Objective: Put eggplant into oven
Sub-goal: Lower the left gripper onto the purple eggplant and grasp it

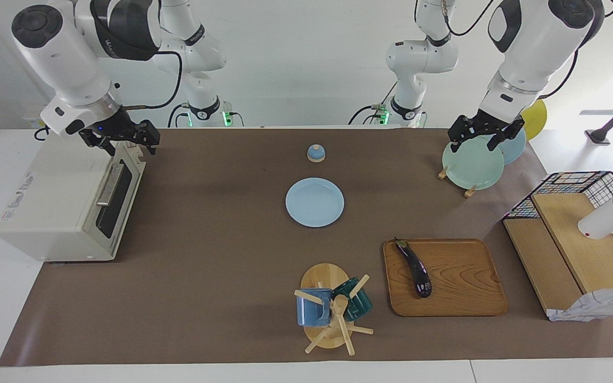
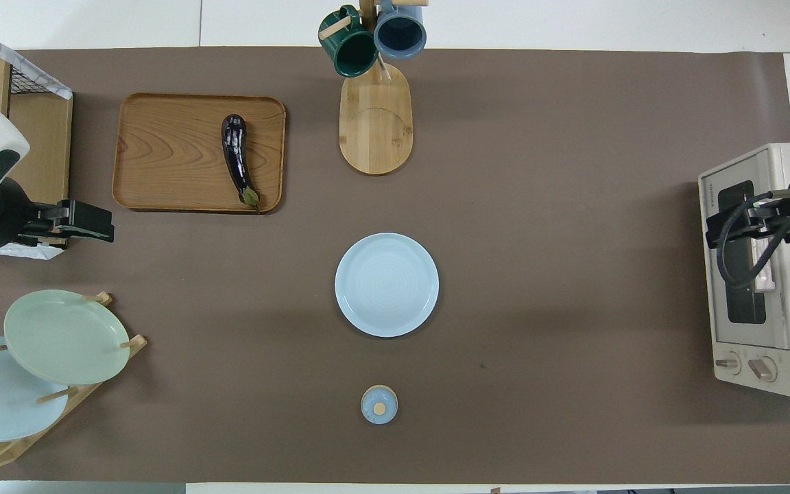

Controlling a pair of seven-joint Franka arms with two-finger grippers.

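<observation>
Our eggplant (image 1: 415,269) lies untouched on the wooden tray (image 1: 466,298), well apart from the oven (image 1: 56,207), whose door looks shut. We judge picking up the eggplant with our left gripper is in hand; our right gripper (image 1: 125,139), fingers spread, hovers over the oven's top edge near the handle (image 1: 108,185). Our left gripper (image 1: 485,135), also spread, waits between the plate rack (image 1: 471,165) and the wooden tray.

**Tabletop Layout**

The tabletop (image 1: 205,276) is covered by a brown mat. Resting directly on it: the oven (image 1: 67,205) at the right arm's end; a blue plate (image 1: 314,202) at centre; a small blue lid (image 1: 315,153) nearer the robots; a wooden tray (image 1: 461,276); a mug stand (image 1: 323,306) beside it; a plate rack (image 1: 471,165); and a wire basket (image 1: 578,183), apparently partly off the mat.
</observation>
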